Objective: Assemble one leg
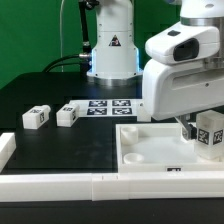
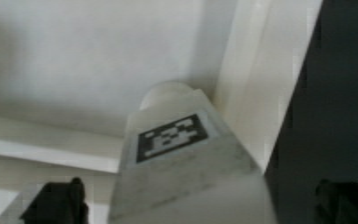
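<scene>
Three legs were counted in the exterior view: a first leg, a second leg and a third leg. There was one white tray and one marker board.

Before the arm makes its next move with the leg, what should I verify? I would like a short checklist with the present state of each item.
1. The leg lies between the fingertips of the gripper: ok.
2. The fingers press firmly on the leg: no; the wrist view shows gaps.
3. The leg is at a corner of the tray, on the exterior view's right: ok.
4. The leg's tip sits in the corner socket: cannot tell; it is hidden.
5. The first spare leg and the second spare leg lie apart from the tray: ok.
</scene>
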You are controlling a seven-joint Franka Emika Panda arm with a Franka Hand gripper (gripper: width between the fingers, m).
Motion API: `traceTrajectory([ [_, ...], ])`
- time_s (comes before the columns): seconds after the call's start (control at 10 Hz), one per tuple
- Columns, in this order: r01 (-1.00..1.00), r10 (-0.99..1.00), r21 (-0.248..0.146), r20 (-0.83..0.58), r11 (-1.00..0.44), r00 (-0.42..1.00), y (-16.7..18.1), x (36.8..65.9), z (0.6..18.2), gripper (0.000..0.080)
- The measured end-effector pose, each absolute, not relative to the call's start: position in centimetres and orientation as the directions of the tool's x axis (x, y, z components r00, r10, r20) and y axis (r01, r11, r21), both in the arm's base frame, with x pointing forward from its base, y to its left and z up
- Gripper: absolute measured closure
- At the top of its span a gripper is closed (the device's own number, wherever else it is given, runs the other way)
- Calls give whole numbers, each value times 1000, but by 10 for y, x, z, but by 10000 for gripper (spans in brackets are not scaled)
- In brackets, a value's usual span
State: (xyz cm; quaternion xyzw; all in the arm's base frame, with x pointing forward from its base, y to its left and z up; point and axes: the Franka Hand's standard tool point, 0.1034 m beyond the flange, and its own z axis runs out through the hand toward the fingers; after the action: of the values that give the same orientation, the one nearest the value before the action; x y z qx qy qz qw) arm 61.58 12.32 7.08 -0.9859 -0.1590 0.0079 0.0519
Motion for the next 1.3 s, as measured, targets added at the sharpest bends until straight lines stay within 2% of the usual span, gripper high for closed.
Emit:
traceTrajectory([
  [0.3,337,339,-105,2,-936,941,124,615,70,151],
  [0.5,337,339,-106,2,-936,941,124,615,70,412],
  [0.6,315,316,-104,0,-943,949,122,616,70,412],
  [0.7,298,300,-103,-3,-949,954,121,616,69,505],
  [0.8,269,271,-103,-6,-958,962,121,616,69,505],
  [1.1,-189,-186,-84,-43,-978,982,120,616,68,505],
  [1.3,-490,-487,-60,-63,-870,871,119,616,68,505],
])
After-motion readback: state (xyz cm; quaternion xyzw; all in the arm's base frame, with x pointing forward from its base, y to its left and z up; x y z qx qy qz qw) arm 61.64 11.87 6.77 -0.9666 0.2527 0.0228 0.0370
